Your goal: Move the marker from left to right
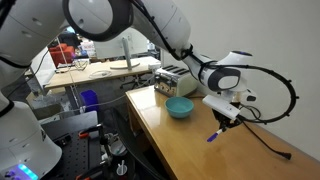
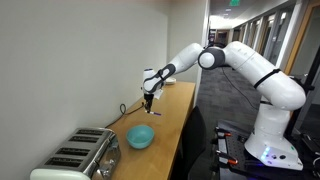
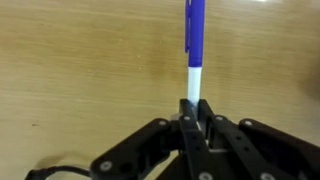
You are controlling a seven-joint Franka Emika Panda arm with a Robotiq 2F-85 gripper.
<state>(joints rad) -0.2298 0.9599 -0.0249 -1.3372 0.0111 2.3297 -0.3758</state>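
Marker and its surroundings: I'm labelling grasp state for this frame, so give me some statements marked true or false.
1. The gripper is shut on the whitish end of the marker. True.
2. The marker lies inside the teal bowl. False: the gripper holds it, apart from the bowl.
3. A toaster stands on the same table as the bowl. True.
4. The marker's body is red. False: it is blue-purple with a whitish part.
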